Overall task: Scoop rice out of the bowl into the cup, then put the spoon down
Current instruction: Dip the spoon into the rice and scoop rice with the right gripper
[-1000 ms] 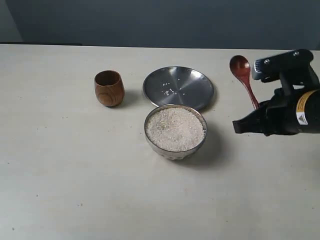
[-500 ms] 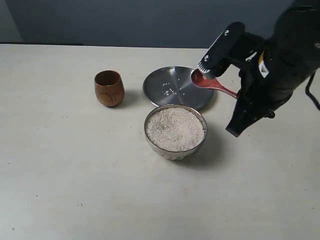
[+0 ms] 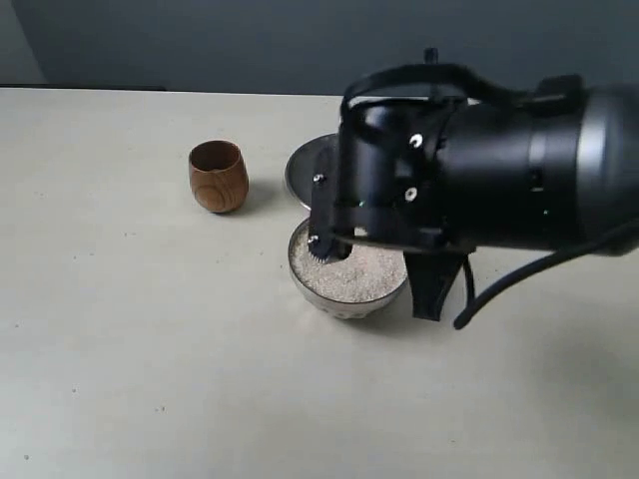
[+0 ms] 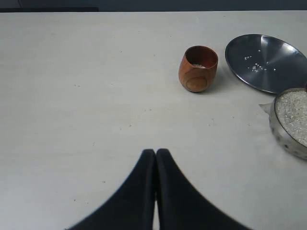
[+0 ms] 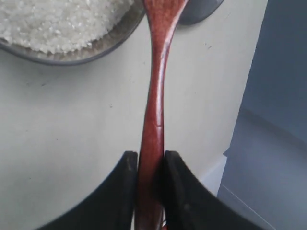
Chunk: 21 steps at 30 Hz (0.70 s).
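1. Right gripper (image 5: 151, 160): it pinches the spoon (image 5: 156, 86) low on the handle, with the jaws tight on either side of the wood. Count the pick-up as done.
2. Spoon: the handle runs out over the rim of the bowl (image 5: 72, 56). The scoop end lies outside the right wrist view and, in the exterior view, behind the arm. You cannot tell whether it is in the rice (image 5: 57, 19) or carrying any.
3. Bowl: it is filled nearly to the rim and stands on the table (image 3: 120, 349) just beside the plate (image 4: 266, 62). The plate carries a few stray grains.
4. Cup (image 4: 197, 68): it is upright and well apart from the bowl, on the side away from your right arm. A pale patch shows inside it in the left wrist view, seemingly a little rice.
5. Left gripper (image 4: 156, 153): its fingers are pressed together and hold nothing. It hangs over the table short of the cup and takes no part.
6. Judgement: you are at the scooping step, early in the task. Left to do: lift a load, carry it across to the cup, tip it in, then set the spoon down.
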{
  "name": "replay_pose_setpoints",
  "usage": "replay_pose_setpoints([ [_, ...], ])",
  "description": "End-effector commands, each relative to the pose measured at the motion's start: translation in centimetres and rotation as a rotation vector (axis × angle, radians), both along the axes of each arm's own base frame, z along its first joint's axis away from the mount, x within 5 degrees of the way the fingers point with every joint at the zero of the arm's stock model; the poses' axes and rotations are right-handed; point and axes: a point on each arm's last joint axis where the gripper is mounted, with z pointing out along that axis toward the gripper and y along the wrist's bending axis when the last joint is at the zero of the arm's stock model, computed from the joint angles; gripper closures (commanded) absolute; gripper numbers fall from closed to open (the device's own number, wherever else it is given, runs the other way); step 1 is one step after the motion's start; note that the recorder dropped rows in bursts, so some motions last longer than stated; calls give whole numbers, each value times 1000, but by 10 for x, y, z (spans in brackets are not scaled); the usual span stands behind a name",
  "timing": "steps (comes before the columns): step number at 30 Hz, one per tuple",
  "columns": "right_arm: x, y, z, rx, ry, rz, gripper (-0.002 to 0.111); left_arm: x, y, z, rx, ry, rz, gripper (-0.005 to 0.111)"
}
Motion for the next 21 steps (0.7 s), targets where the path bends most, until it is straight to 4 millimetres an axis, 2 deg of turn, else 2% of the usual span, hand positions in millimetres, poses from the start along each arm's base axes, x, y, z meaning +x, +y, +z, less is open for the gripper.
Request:
replay_pose_setpoints([
  [1,-5,15,-10,-31,-28,36,109,0,0,1,2,1,0,106],
  [13,-6,20,-20,-44,-36,31,109,0,0,1,2,1,0,106],
  [21,-2,23,-34,-91,-33,38,109,0,0,1,2,1,0,106],
])
